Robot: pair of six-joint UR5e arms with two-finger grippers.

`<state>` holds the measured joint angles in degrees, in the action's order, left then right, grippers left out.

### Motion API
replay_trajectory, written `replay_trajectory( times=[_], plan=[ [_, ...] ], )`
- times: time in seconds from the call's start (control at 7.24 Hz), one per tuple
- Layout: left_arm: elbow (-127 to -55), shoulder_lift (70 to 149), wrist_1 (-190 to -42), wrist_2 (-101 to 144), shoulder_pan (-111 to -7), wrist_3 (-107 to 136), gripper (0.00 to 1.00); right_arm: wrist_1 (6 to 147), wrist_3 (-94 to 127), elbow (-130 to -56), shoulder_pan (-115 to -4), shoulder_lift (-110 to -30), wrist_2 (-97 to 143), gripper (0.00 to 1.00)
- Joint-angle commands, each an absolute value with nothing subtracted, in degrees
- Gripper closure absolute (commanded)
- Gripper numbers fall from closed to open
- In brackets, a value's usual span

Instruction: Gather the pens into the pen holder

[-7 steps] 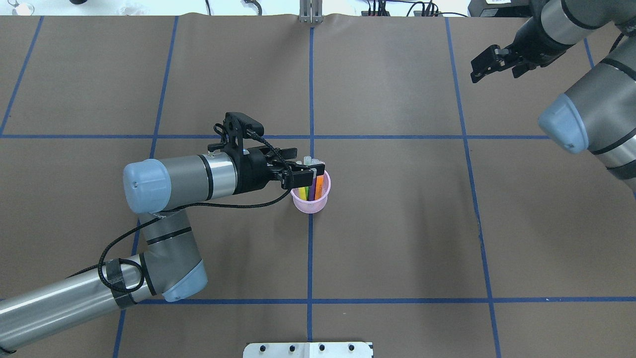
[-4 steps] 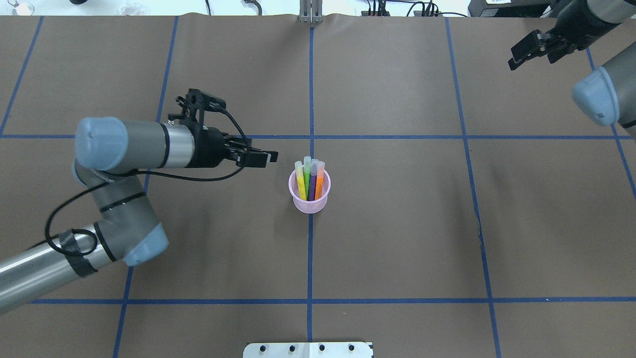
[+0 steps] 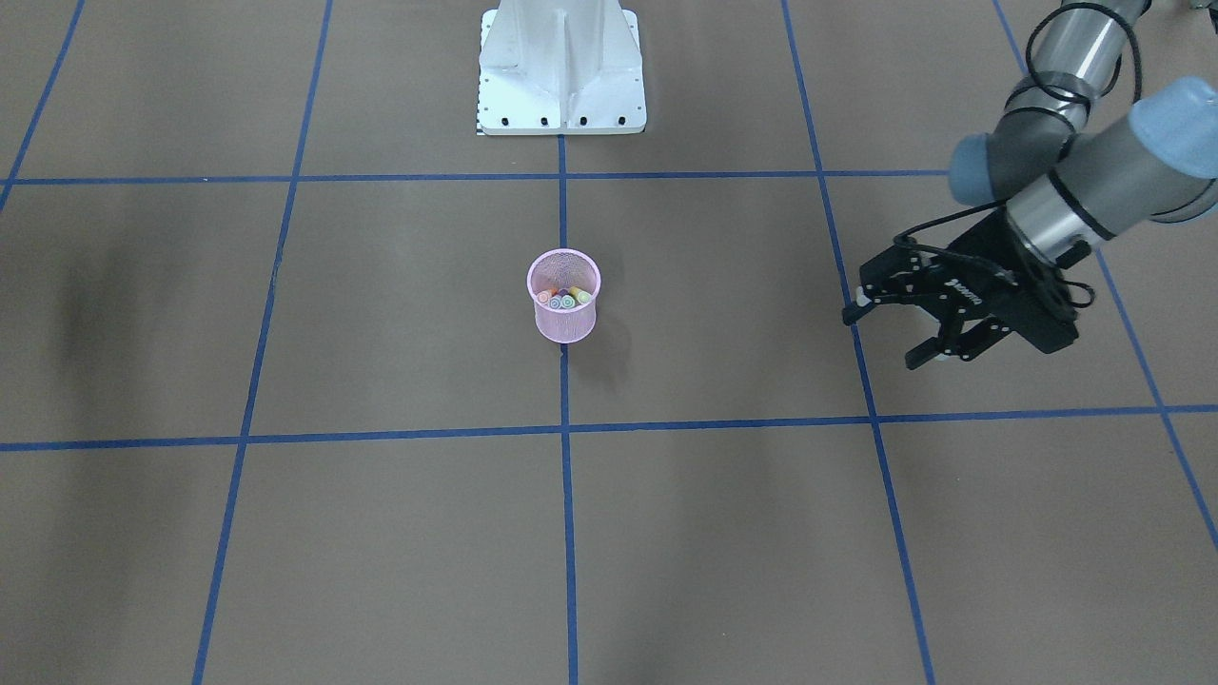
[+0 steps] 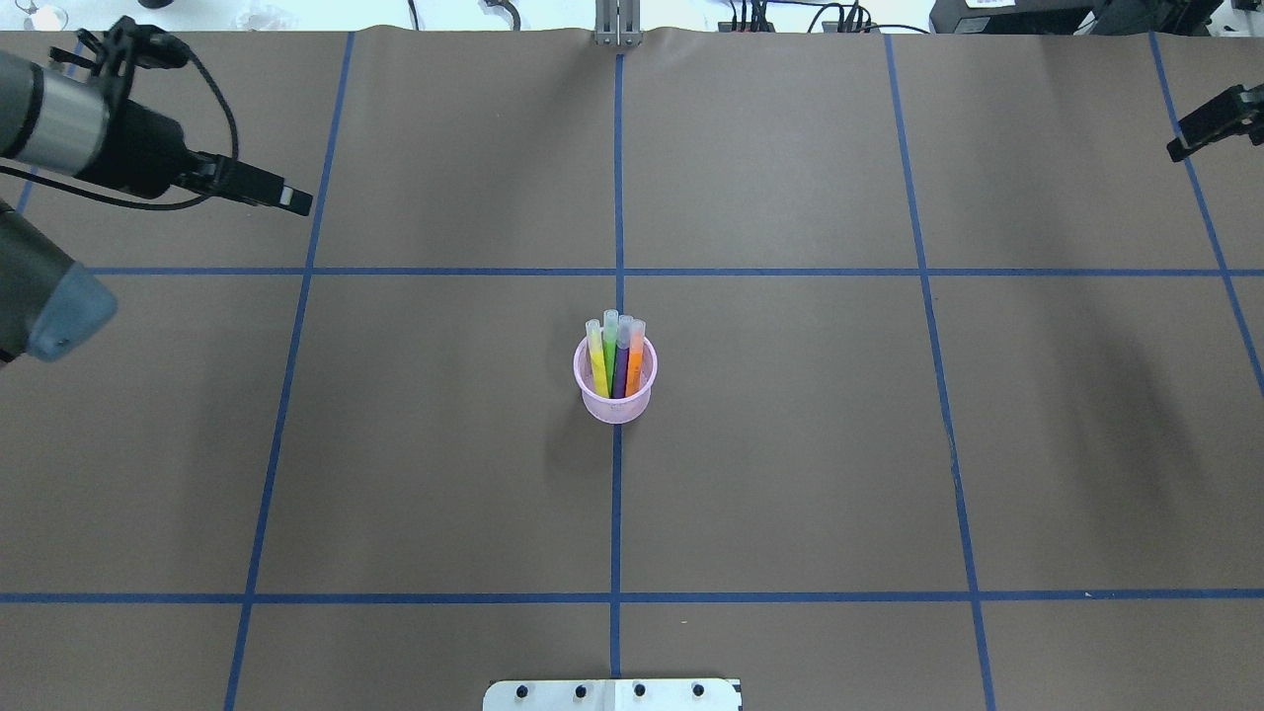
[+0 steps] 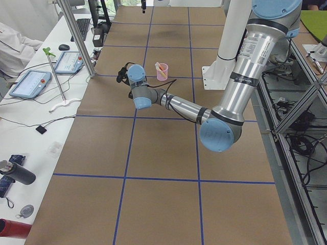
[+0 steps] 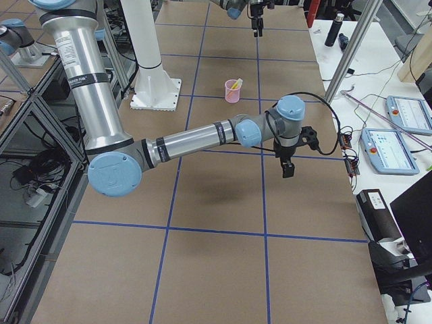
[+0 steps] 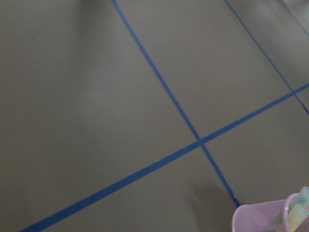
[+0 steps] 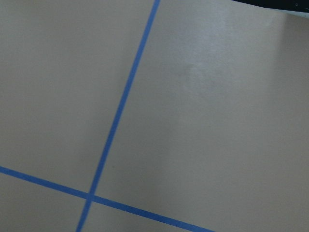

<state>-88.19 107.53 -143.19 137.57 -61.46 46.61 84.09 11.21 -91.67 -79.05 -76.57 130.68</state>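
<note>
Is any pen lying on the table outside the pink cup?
No, the yellow pen, green pen, purple pen and orange pen all stand inside the pink mesh pen holder.

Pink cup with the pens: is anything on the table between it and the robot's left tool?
Nothing visible. Only brown table and blue tape lines lie between the pink cup and the open left tool.

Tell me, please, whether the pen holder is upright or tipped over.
Upright: the pen holder rests on its base, rim up, four pens standing inside.
</note>
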Motion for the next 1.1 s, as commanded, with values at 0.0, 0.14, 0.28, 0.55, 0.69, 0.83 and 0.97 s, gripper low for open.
replay_trajectory(
  times=[0.0,0.14,0.28,0.55,0.69,0.83,0.97],
  plan=[
    [-88.0,102.6,-135.0,139.2,-68.5,29.8,0.0,83.5,9.0,-91.3,-84.4,-82.3,130.3,0.0],
    [-87.9,100.9,-128.0,139.1,-72.9,17.3,0.0,83.5,6.2,-91.2,-85.4,-83.9,129.6,0.0],
    [-88.0,100.2,-121.2,139.1,-77.3,7.4,0.0,84.1,1.5,-90.2,-86.8,-83.8,129.6,0.0],
    [-87.8,99.4,-110.8,138.6,-82.9,-4.5,0.0,84.1,-1.7,-87.1,-88.1,-83.2,130.1,0.0],
    [-88.2,99.3,-102.1,138.3,-85.3,-12.2,0.0,83.9,-1.7,-86.7,-88.1,-82.9,130.1,0.0],
    [-88.2,99.3,-98.4,134.4,-88.6,-20.4,0.0,83.9,-1.7,-86.7,-88.1,-82.9,130.1,0.0],
    [-88.3,97.8,-96.6,132.9,-91.8,-23.0,0.0,83.9,-1.7,-86.7,-88.1,-83.0,130.1,0.0]
  ],
)
